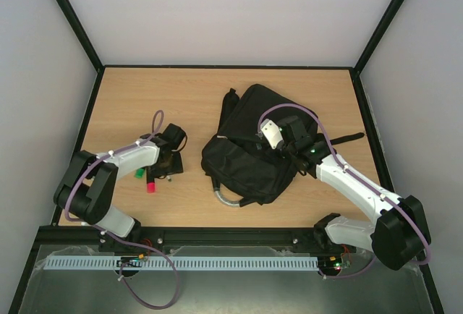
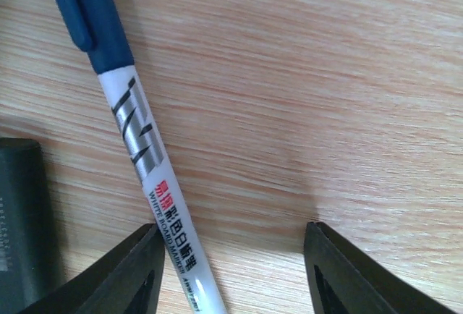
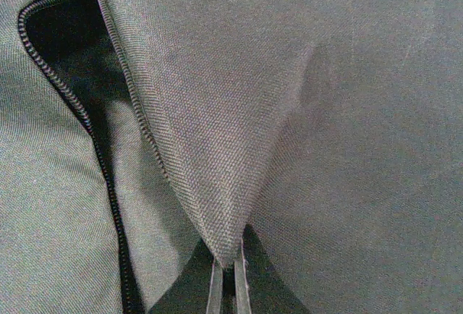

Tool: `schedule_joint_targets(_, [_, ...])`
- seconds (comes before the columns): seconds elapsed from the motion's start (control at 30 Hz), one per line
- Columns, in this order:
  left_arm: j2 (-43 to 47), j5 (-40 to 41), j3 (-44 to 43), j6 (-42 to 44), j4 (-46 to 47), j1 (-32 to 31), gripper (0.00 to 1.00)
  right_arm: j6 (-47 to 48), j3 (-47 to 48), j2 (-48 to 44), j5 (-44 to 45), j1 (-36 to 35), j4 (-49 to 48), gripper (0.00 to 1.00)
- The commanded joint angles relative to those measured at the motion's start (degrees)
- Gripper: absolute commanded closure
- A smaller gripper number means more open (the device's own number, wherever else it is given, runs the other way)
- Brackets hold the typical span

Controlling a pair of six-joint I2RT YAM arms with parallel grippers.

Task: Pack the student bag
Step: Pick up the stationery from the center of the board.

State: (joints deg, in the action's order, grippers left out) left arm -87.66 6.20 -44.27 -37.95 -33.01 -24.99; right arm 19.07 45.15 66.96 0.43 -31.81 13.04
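The student bag [image 1: 246,158], a large black backpack, lies on the wooden table right of centre, its grey handle [image 1: 226,197] toward me. My right gripper [image 1: 282,146] rests on top of it. In the right wrist view that gripper [image 3: 228,265] is shut on a pinched fold of the bag's fabric [image 3: 217,147], beside an unzipped opening [image 3: 65,46]. My left gripper [image 1: 171,162] is low over the table to the left of the bag. It [image 2: 233,226] stands open around a white whiteboard marker [image 2: 141,147] with a blue cap, which lies flat against the left finger [image 2: 137,270].
A small green thing [image 1: 139,173] and a red one [image 1: 150,186] lie on the table just left of my left gripper. A dark flat object [image 2: 22,220] lies beside the marker. Black frame rails [image 1: 90,111] edge the table.
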Motion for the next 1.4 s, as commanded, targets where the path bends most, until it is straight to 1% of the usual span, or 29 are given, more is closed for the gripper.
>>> schedule_joint_targets(0.0, [-2.52, 2.59, 0.15, -1.55, -0.98, -0.69, 0.5, 0.44, -0.3, -1.48, -2.09, 0.13, 0.69, 0.99])
schedule_joint_targets(0.13, [-3.2, 2.52, 0.15, -1.59, -0.74, -1.67, 0.64, 0.44, -0.26, -1.39, -2.12, 0.17, 0.67, 0.99])
schedule_joint_targets(0.2, [-3.54, 2.91, -0.08, -1.65, -0.91, -2.55, 0.66, 0.44, -0.23, -1.39, -2.1, 0.17, 0.67, 0.99])
schedule_joint_targets(0.3, [-4.49, 5.56, -0.48, -2.26, -1.95, -3.64, 0.69, 0.35, -0.23, -1.39, -2.18, 0.17, 0.67, 0.99])
schedule_joint_targets(0.4, [-4.98, 5.53, -0.22, -2.43, -2.01, -4.23, 0.71, 0.35, -0.23, -1.31, -2.18, 0.17, 0.68, 0.99])
schedule_joint_targets(0.57, [-4.81, 4.73, 0.21, -2.49, -1.84, -4.78, 0.82, 0.35, -0.23, -1.32, -2.27, 0.17, 0.76, 0.99])
schedule_joint_targets(0.8, [-3.18, 5.42, -0.52, -2.66, -3.58, -5.15, 0.87, 0.35, -0.23, -1.53, -2.35, 0.26, 0.84, 0.99])
schedule_joint_targets(0.83, [-2.92, 5.6, -0.81, -2.44, -3.91, -5.13, 0.9, 0.35, -0.23, -1.61, -2.36, 0.26, 0.77, 0.99])
schedule_joint_targets(0.93, [-1.82, 5.95, -2.01, -2.03, -5.35, -5.13, 0.96, 0.35, -0.22, -1.66, -2.36, 0.26, 0.76, 0.99])
schedule_joint_targets(1.0, [-0.48, 6.29, -3.06, -1.71, -6.71, -5.15, 0.98, 0.35, -0.21, -1.76, -2.4, 0.26, 0.76, 0.99])
schedule_joint_targets(1.17, [4.71, 8.87, -8.79, -0.77, -12.61, -6.53, 0.98, 0.38, -0.32, -1.92, -2.27, 0.34, 0.7, 0.99])
schedule_joint_targets(1.23, [7.4, 8.09, -12.19, 1.23, -13.62, -8.45, 0.98, 0.44, -0.32, -1.83, -2.19, 0.35, 0.59, 0.99])
schedule_joint_targets(1.3, [9.94, 7.08, -15.58, 4.02, -13.0, -11.89, 0.98, 0.44, -0.32, -1.83, -2.18, 0.35, 0.5, 0.99])
schedule_joint_targets(1.37, [11.3, 3.83, -18.34, 6.73, -11.29, -16.18, 0.98, 0.46, -0.41, -1.91, -2.26, 0.35, 0.42, 0.99])
